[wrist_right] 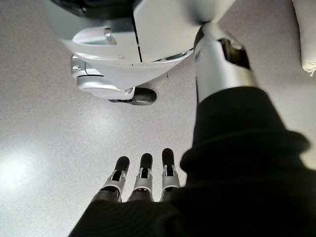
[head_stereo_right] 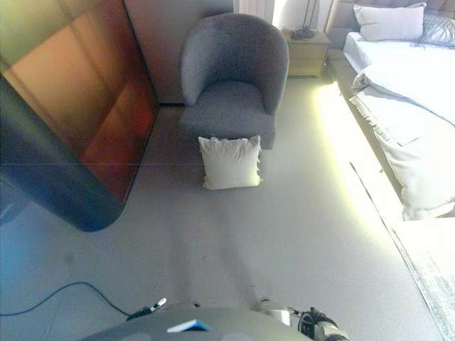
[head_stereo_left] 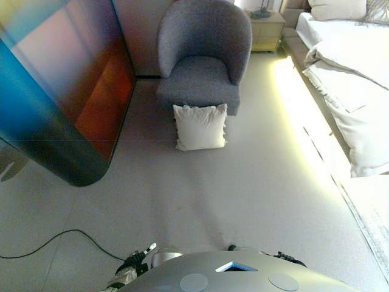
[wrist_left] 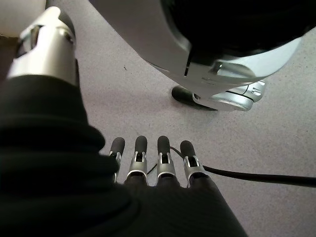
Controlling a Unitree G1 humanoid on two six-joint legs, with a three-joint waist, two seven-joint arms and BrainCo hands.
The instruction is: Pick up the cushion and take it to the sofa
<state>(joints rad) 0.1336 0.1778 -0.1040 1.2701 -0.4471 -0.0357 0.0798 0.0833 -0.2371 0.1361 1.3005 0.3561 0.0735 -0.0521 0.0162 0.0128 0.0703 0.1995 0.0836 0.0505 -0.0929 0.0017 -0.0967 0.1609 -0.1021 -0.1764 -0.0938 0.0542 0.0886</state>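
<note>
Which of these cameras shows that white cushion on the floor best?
The left eye view: the whole cushion stands upright against the grey armchair. The right eye view shows nearly the same. The wrist views show mostly floor and my own body, with just an edge of the cushion in the right one.

Cushion (head_stereo_left: 200,126): square, off-white, frilled edges; stands upright on the floor, leaning against the front of the sofa (head_stereo_left: 203,55) (a grey, round-backed single seater, seat unoccupied).

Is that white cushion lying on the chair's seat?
No, the cushion stands on the floor, leaning against the front of the grey chair.
</note>
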